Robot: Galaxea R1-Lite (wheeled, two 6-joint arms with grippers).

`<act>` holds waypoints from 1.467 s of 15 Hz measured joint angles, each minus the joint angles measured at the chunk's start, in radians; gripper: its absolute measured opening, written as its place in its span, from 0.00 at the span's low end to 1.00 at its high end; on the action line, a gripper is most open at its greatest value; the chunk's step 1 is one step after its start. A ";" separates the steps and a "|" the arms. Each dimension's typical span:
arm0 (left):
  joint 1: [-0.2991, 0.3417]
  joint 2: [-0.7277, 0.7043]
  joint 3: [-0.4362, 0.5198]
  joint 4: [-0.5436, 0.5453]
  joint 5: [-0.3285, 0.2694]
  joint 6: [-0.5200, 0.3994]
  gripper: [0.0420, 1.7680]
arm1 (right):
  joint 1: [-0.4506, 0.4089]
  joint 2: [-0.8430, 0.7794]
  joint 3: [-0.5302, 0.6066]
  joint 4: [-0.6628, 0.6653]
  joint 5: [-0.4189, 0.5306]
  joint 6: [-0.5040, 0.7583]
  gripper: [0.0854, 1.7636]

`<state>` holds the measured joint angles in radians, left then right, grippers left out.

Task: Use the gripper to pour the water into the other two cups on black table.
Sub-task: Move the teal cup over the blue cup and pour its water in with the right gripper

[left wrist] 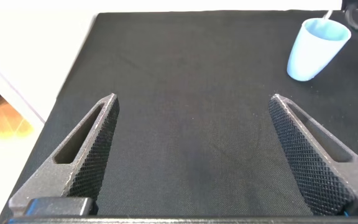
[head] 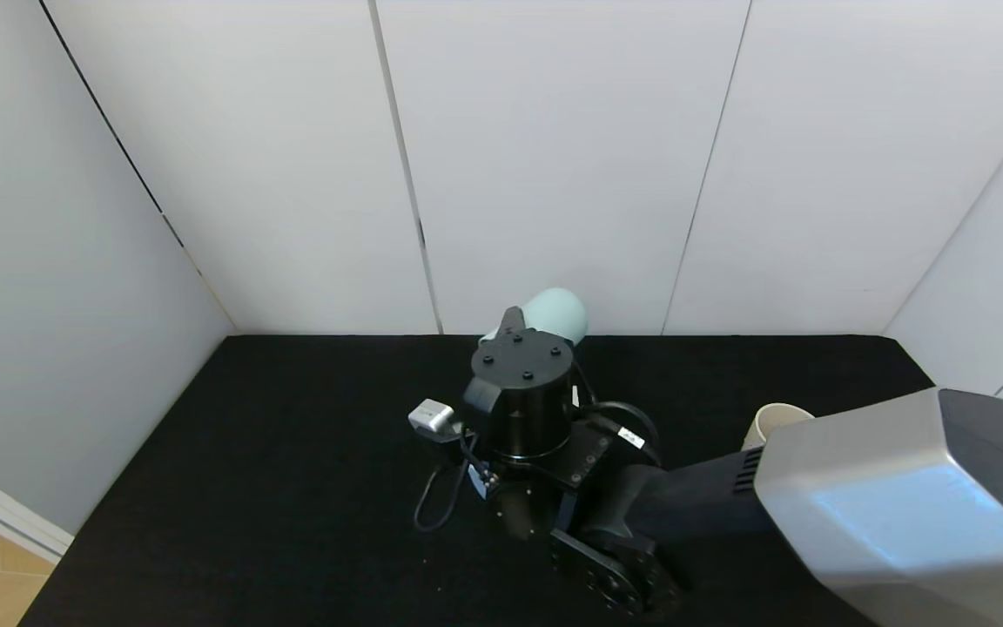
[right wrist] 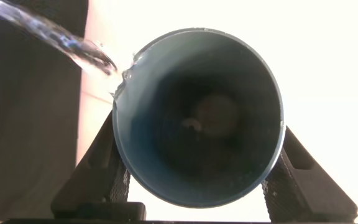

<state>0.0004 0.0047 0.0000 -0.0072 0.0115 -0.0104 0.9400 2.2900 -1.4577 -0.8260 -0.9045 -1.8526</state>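
Water (right wrist: pixel 73 46) runs in a clear stream off the rim of the teal cup (right wrist: pixel 197 118), which the right gripper (right wrist: pixel 197 186) clamps between its two black fingers (right wrist: pixel 101 168), one on each side of the cup wall. In the head view that gripper (head: pixel 514 335) sits over the middle of the black table (head: pixel 292 453), its cylindrical body hiding most of the tipped teal cup (head: pixel 554 313), whose base points up towards the white back wall (head: pixel 554 157). Nearer the robot's right side, the cream cup (head: pixel 771 422) stands on the cloth, half hidden behind the grey arm housing (head: pixel 902 505). The left gripper (left wrist: pixel 194 155) hovers well above the bare black cloth with its textured fingers (left wrist: pixel 95 149) spread wide and nothing between them. Farther off in its view, the light blue cup (left wrist: pixel 316 48) stands upright on the table, with a thin stream of water (left wrist: pixel 329 14) falling into its mouth.
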 joint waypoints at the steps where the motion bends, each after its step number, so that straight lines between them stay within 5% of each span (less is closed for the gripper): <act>1: 0.000 0.000 0.000 0.000 0.000 0.000 0.97 | 0.000 0.001 0.012 -0.020 0.003 -0.016 0.65; 8: 0.000 0.000 0.000 0.000 0.000 0.000 0.97 | 0.000 -0.006 0.029 -0.024 0.004 0.001 0.65; 12: 0.000 0.000 0.000 0.000 0.000 0.000 0.97 | -0.007 -0.018 0.038 0.014 -0.011 0.154 0.65; 22: 0.000 0.000 0.000 0.000 0.000 0.000 0.97 | 0.005 -0.143 0.093 0.551 0.046 1.081 0.65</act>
<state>0.0004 0.0047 0.0000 -0.0072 0.0119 -0.0104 0.9453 2.1466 -1.3643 -0.2751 -0.8585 -0.7719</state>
